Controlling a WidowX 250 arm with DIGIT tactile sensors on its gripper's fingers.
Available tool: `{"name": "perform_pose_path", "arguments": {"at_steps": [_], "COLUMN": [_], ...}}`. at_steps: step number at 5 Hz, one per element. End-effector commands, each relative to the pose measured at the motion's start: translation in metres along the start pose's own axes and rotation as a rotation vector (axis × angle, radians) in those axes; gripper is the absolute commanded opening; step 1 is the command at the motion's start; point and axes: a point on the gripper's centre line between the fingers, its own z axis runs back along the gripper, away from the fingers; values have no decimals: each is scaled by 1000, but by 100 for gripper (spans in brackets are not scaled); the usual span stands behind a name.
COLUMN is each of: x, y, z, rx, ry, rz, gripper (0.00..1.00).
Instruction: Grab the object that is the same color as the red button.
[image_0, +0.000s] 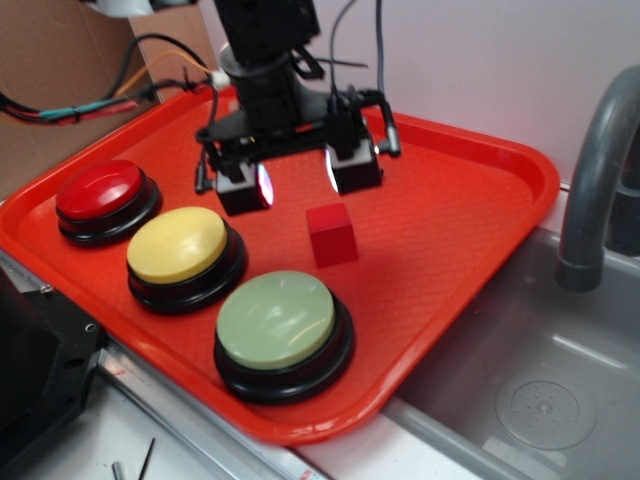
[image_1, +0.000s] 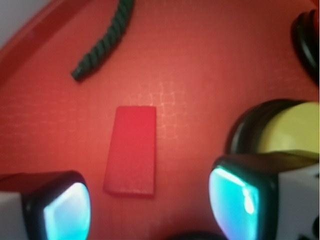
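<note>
The hand (image_0: 300, 183) hangs open above the tray (image_0: 470, 240), fingers spread, gripping nothing. The cube (image_0: 332, 235) sits on the tray just in front of it, untouched, right of the yellow button (image_0: 178, 245); the red button (image_0: 100, 190) is farther left

The wrist view is soft and blurred throughout. Its bottom edge cuts off both glowing pads (image_1: 67, 212) of the end effector (image_1: 150, 210). Its right edge crops the yellow button (image_1: 292, 132), and only a dark sliver of another button (image_1: 309, 42) shows at the upper right. In the exterior view, the robot arm (image_0: 265, 40) runs off the top edge, and the grey faucet (image_0: 600, 170) is cut by the right edge.
</note>
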Motion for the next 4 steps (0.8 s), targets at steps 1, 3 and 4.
{"name": "perform_pose_path", "arguments": {"at_steps": [1, 3, 4], "x": [2, 6, 8], "y": [-27, -25, -22], "z": [-31, -45, -43], "rx": [1, 0, 3], "ry": [-29, -66, -72], "rz": [-30, -10, 5], "gripper": [100, 0, 0]}}
